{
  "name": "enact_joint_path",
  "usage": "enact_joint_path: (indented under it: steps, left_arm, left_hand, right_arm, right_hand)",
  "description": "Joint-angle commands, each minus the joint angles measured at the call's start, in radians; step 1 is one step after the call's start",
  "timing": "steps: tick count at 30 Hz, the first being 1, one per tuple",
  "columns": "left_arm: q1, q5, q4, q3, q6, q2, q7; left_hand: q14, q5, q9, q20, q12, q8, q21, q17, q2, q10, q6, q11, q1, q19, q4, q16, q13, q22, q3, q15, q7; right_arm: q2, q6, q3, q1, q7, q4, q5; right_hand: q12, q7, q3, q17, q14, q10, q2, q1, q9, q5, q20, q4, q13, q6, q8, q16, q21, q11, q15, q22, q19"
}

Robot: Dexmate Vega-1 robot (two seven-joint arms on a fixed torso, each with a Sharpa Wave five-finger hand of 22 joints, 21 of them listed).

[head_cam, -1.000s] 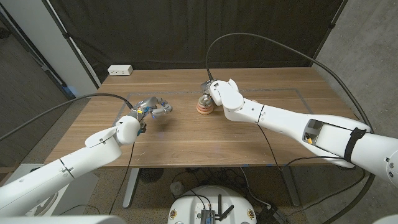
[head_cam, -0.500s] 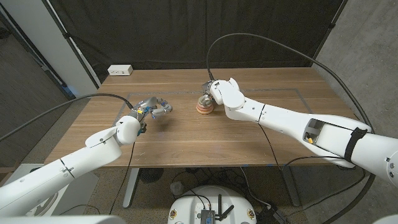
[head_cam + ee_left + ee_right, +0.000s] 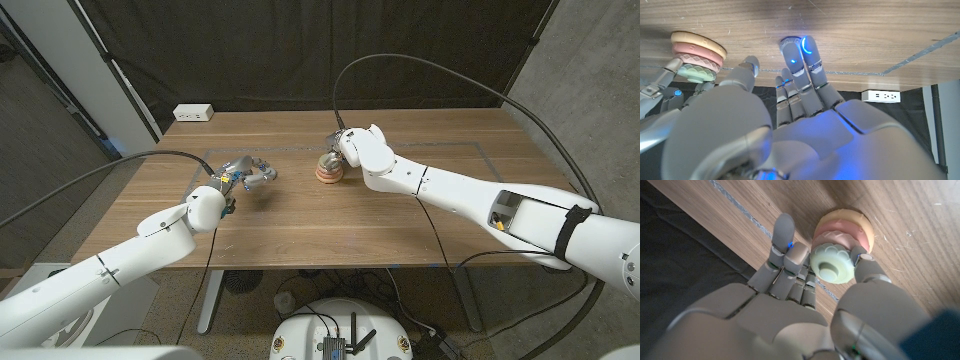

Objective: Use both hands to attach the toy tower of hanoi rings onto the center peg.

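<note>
the table (image 3: 300,225) carries the whole scene, and across the last second almost nothing on it moves: the only shift is a very small one of the right arm's wrist over the stack, while the left arm stays as it was. that reads as a release at the peg, a ring being let go, rather than a fresh reach.

the right hand (image 3: 340,150) is at the far middle of the table, right over the ring stack (image 3: 327,172). in the right wrist view its fingers (image 3: 785,255) and thumb are around the pale green ring (image 3: 832,266) that tops the stack, and this hand is opening, letting go of the green ring. below it sit two pink rings (image 3: 837,232) and a wider tan ring (image 3: 860,225), which lies on the wood.

the left hand (image 3: 245,172) hovers well to the left of the stack, apart from it, fingers spread and holding nothing.

the stack stands upright, its long axis vertical, widest ring at the bottom and narrowest on top; the peg itself is hidden inside the rings. judging by this, the green ring is probably the last piece, and it looks nearly seated.
</note>
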Motion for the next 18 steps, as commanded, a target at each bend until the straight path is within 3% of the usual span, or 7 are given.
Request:
enact_joint_path:
  steps: [1, 12, 18]
  left_arm:
    - [-0.005, -0.001, 0.005, 0.001, -0.005, -0.003, -0.002]
    - [0.002, -0.002, -0.005, -0.007, 0.003, 0.001, 0.003]
    - [0.005, -0.003, -0.012, -0.009, 0.012, 0.003, 0.003]
  left_hand:
    - [-0.005, -0.003, 0.002, -0.132, 0.002, 0.002, 0.007, 0.001, -0.003, 0.006, 0.005, 0.003, -0.008, 0.0, -0.002, 0.006, 0.004, 0.003, 0.006, -0.093, 0.002]
    - [-0.007, -0.004, 0.002, -0.134, 0.002, 0.003, 0.006, -0.002, -0.004, 0.008, 0.007, 0.0, -0.01, 0.004, -0.001, 0.005, 0.003, 0.002, 0.006, -0.093, 0.0]
    - [-0.005, -0.004, 0.002, -0.132, 0.001, 0.002, 0.005, -0.001, -0.004, 0.007, 0.005, 0.002, -0.01, 0.0, -0.002, 0.007, 0.003, 0.001, 0.006, -0.093, 0.002]
  right_arm:
    - [-0.024, -0.016, 0.028, -0.017, 0.011, -0.048, -0.009]
    - [-0.059, -0.043, 0.067, -0.053, 0.018, -0.118, -0.01]
    - [-0.087, -0.06, 0.107, -0.086, -0.001, -0.162, 0.01]
  right_hand:
    - [-0.005, 0.0, 0.006, 0.004, -0.006, -0.025, -0.007, -0.008, 0.0, -0.008, -0.034, -0.005, -0.004, -0.001, -0.004, -0.002, -0.002, 0.0, 0.002, 0.002, -0.004]
    - [-0.001, 0.0, 0.011, -0.009, -0.028, -0.047, -0.013, -0.008, -0.003, -0.016, -0.034, -0.008, -0.016, -0.014, -0.007, -0.022, -0.01, 0.011, 0.002, -0.002, -0.015]
    - [0.01, -0.004, 0.016, -0.009, -0.031, -0.027, -0.009, -0.006, -0.005, -0.02, -0.034, -0.008, -0.023, -0.009, -0.004, -0.029, -0.011, 0.008, 0.001, 0.0, -0.017]
